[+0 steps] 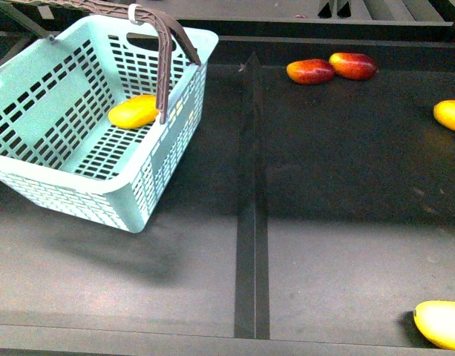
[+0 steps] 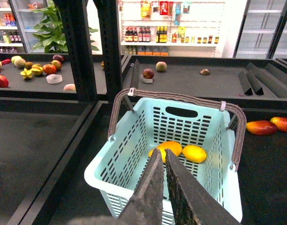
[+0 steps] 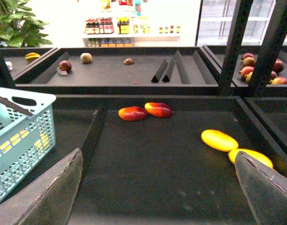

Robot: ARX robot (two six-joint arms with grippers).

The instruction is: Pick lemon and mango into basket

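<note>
The aqua basket [image 1: 34, 182] stands at the left of the dark shelf, tilted, with its brown handles up. Inside it lie the orange-yellow mango [image 2: 171, 147] and, beside it, the bright yellow lemon [image 2: 195, 153]. From the front only the mango [image 1: 134, 111] shows plainly on the basket's floor. My left gripper [image 2: 163, 152] hangs shut and empty above the basket's [image 2: 134, 150] near rim. My right gripper [image 3: 158, 157] is wide open over bare shelf, with nothing between its fingers [image 3: 49, 192]. Neither arm appears in the front view.
Two red-and-yellow mangoes [image 1: 310, 71] [image 1: 353, 65] lie at the back of the right bay. Two more yellow fruits lie at the right edge [image 1: 451, 115] and the front right corner [image 1: 442, 322]. A raised divider [image 1: 249, 185] splits the shelf.
</note>
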